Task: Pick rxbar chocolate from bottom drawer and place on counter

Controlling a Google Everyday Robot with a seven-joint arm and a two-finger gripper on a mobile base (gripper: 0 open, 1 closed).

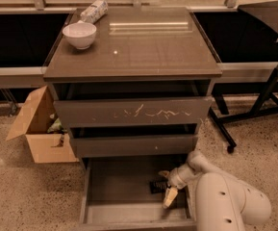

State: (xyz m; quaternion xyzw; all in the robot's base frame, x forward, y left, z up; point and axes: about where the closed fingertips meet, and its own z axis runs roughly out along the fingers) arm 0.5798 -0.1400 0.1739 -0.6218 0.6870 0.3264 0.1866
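Item: chocolate bar [156, 186], dark wrapper, lying flat on the floor of the pulled-out bottom drawer [124, 211], right of centre.
Claw [167, 185]: inside that drawer, just right of the bar, fingers spread, one above it and one below; contact with the bar cannot be told.
Desk [143, 49]: carries a white bowl [79, 34] and a pale packet [93, 11] at its back left corner.
Floor, left: open cardboard box [37, 129].

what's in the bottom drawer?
The rxbar chocolate lies in the bottom drawer, right side, with the end effector reaching in beside it. Its right end is hidden by the end effector.
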